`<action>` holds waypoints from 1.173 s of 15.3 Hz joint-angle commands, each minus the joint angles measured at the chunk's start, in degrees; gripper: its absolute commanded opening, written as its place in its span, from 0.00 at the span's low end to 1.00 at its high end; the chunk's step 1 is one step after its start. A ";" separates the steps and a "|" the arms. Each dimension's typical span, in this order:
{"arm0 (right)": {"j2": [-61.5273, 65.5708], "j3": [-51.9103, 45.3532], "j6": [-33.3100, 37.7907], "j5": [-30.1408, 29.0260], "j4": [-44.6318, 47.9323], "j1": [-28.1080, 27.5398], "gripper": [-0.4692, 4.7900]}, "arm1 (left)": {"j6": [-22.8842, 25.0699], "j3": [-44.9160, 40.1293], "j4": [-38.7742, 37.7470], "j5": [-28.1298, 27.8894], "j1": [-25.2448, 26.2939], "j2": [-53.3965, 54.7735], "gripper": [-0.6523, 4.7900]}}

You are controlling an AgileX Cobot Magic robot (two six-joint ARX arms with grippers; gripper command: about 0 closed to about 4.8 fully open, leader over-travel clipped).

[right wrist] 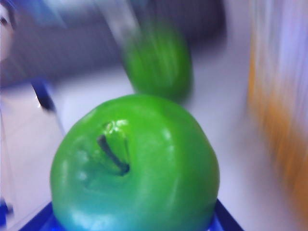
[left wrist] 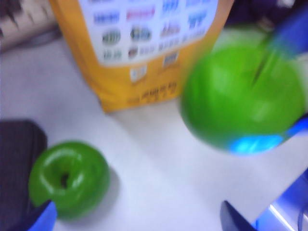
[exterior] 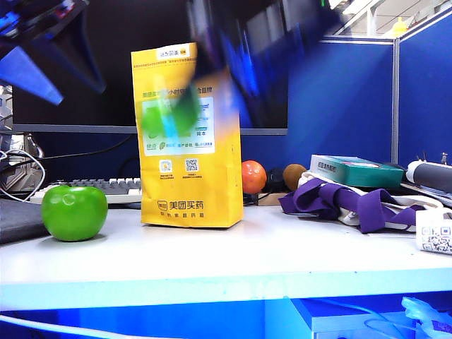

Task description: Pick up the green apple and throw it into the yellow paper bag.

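1. The right gripper (right wrist: 134,226) has its fingers closed around the green apple (right wrist: 137,168), up in front of the yellow paper bag (exterior: 189,187).
2. The left gripper (left wrist: 139,219), upper left, has its fingers wide open over the other apple (exterior: 73,212) on the desk (exterior: 233,258).

Paper bag (exterior: 189,152) upright mid-bench. Second apple (exterior: 74,212) on bench left of bag, near front edge, pouch (exterior: 18,220) just beside it at left edge. Keyboard (exterior: 106,188) behind second apple. Orange (exterior: 253,176) and fabric straps (exterior: 346,203) behind and right of bag, box (exterior: 357,171) behind straps. Stemmed apple (right wrist: 134,168) between right gripper (right wrist: 134,222) fingers, off bench, before bag's upper face. Left gripper (left wrist: 139,222) spread wide above bench's left end, over second apple.
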 commanded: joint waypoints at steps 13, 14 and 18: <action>4.76 23.43 -15.34 17.22 12.66 -3.28 0.09 | 0.74 0.50 22.10 4.13 0.00 -1.49 1.00; 4.76 23.71 -15.34 17.05 11.67 -3.61 0.09 | 0.74 0.50 22.05 4.11 0.00 -1.49 1.00; 4.70 23.71 -15.41 15.41 13.27 -3.61 1.00 | -0.28 0.50 22.84 4.15 0.00 -1.49 1.00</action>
